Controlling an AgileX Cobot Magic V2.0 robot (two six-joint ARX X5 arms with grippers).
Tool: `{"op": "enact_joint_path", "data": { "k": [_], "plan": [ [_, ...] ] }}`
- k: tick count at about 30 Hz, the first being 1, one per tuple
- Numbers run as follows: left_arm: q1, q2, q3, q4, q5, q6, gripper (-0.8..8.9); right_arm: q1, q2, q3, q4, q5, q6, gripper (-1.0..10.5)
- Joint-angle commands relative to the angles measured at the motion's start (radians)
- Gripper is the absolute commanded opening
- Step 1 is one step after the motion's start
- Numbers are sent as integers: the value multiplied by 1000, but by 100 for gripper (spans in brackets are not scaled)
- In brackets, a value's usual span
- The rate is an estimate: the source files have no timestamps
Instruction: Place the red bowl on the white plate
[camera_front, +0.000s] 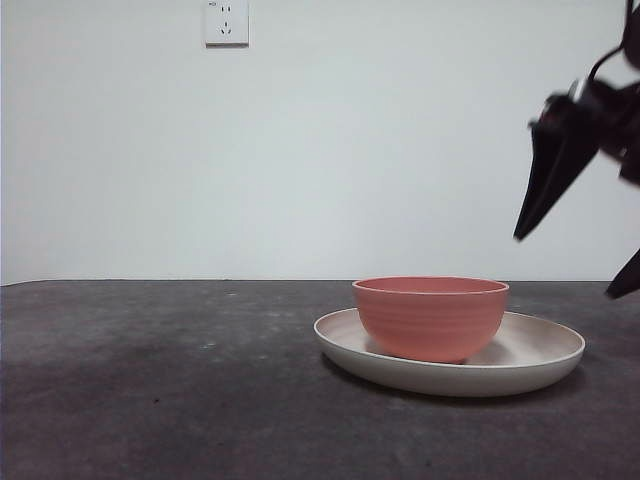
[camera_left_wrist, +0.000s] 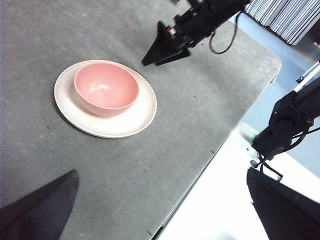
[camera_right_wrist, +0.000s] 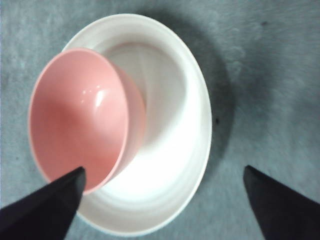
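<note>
My right gripper (camera_front: 575, 235) hangs in the upper right of the front view, above and to the side of the dishes, its two black jaws spread wide and holding nothing; from its own wrist camera the jaws frame the bowl and plate below with clear air between them. My left gripper (camera_left_wrist: 165, 210) waits well back, jaws also spread and empty, looking across the table from a distance. The table (camera_front: 160, 380) is a dark grey, mottled, matte surface; behind it stands a plain white wall (camera_front: 300, 140) with a socket (camera_front: 226, 22) at the top left of the front view. The red bowl (camera_front: 431, 317) sits upright on the white plate (camera_front: 545, 350), off centre toward one side of it. The bowl is salmon-pink, deep, with faint horizontal ridges outside and a smooth empty inside; the plate is wide, shallow and off-white with a low rim.
</note>
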Motion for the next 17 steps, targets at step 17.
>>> {"op": "enact_joint_path", "data": {
  "k": [17],
  "plan": [
    [-5,4,10,13,1,-2,566,8,262,16,168,-6,-16,186]
  ]
}}
